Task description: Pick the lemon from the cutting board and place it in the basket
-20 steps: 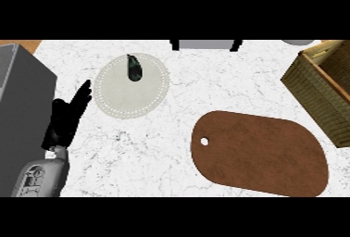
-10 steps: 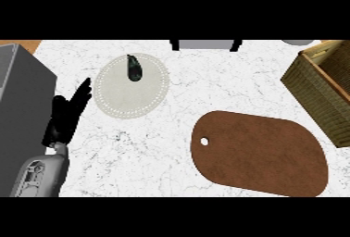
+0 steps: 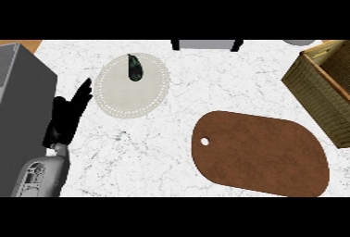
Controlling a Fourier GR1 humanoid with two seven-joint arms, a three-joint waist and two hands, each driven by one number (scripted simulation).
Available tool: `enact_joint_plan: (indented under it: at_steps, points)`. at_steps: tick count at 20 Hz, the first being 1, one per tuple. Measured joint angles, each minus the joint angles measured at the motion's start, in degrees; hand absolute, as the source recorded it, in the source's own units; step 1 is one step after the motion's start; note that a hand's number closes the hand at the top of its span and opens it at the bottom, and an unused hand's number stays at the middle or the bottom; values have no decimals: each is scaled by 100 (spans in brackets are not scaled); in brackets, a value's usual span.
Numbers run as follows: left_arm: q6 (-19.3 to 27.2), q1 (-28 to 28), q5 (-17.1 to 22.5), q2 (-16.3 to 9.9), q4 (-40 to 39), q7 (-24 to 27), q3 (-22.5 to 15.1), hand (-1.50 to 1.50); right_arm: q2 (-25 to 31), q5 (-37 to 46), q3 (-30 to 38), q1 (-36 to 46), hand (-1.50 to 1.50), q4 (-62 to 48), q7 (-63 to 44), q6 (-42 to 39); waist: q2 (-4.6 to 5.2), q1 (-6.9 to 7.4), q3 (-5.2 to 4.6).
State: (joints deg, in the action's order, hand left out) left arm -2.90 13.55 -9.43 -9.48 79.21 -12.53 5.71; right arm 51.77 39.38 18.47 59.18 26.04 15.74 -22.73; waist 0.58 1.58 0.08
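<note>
So the cutting board (image 3: 259, 155) sits bare with no lemon anywhere in view, basket (image 3: 321, 83) far right, left hand (image 3: 67, 118) resting with fingers straight, right hand out of sight.

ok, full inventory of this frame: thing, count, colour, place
cutting board: 1, brown, lower right of the counter, nothing on it
basket: 1, tan wicker, right edge, partly cut off
placemat: 1, off-white, upper left of centre
dark object: 1, blackish-green, on the placemat's far edge
grey box: 1, grey, left edge
dark-framed grey object: 1, top edge, cut off
lemon: none visible
counter: 1, white marble
left robot hand: 1, black, open, resting at left, fingers up
right robot hand: not in view
</note>
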Motion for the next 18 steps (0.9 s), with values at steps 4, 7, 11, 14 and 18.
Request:
enact_joint_plan:
  at_steps: [4,7,11,14,18]
  points:
    - [4,-83,-24,30,-16,104,-32,0,-17,-241,356,80,-150,-277,148,393,4,12,1]
    - [-25,-30,26,-6,118,-91,1,0,71,-494,700,33,-150,-398,265,708,-4,-8,3]
    - [-7,-7,7,39,237,-223,-57,0,385,-747,1100,111,-150,-640,120,989,2,5,3]
    - [4,-13,-7,50,146,-119,-53,0,737,-879,1320,118,-150,-874,-66,979,14,0,3]
    - [23,-11,-11,72,95,-71,-49,0,1272,-1104,1648,-73,-150,-1216,-80,810,32,-2,11]
